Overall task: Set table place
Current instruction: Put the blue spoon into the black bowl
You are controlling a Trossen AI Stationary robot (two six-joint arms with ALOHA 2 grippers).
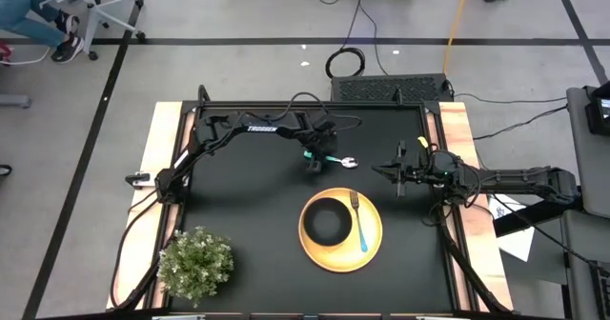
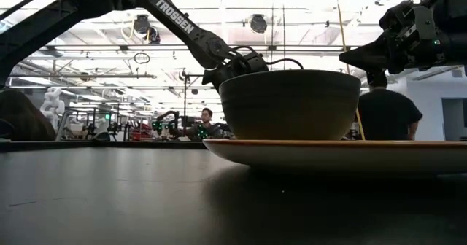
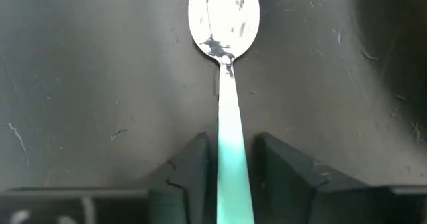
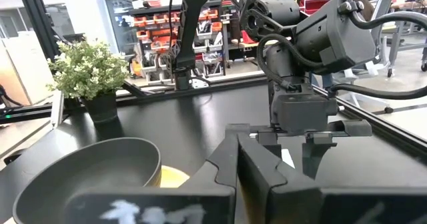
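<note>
From above, the table (image 1: 248, 215) carries a yellow plate (image 1: 374, 247) near its middle, toward the front edge, with the black bowl (image 1: 327, 222) sitting on the plate's left half. The fork (image 1: 358, 223) lies on the plate just right of the bowl, its long axis running front to back, tines toward the far edge and teal handle toward the near rim. The spoon (image 1: 335, 160) lies on the bare tabletop beyond the plate, its axis across the table, bowl end pointing right and teal handle pointing left into the left gripper (image 1: 315, 161). The right gripper (image 1: 385, 170) hovers right of the spoon, pointing left. A potted plant (image 1: 195, 263) stands at the front left corner.

At table height, the bowl (image 2: 290, 103) rises from the plate (image 2: 343, 155); the left arm (image 2: 175, 26) descends behind it, and the right gripper (image 2: 350, 55) hangs at upper right. People stand in the room beyond.

In the left wrist view, the spoon (image 3: 223, 57) runs straight away from the camera, its handle lying between the two fingers (image 3: 190, 171), which flank it closely; whether they press it I cannot tell.

In the right wrist view, the right gripper (image 4: 243, 151) has its fingers pressed together on nothing, facing the left gripper (image 4: 303, 127), with the bowl (image 4: 80, 177) and plant (image 4: 90, 71) alongside.
</note>
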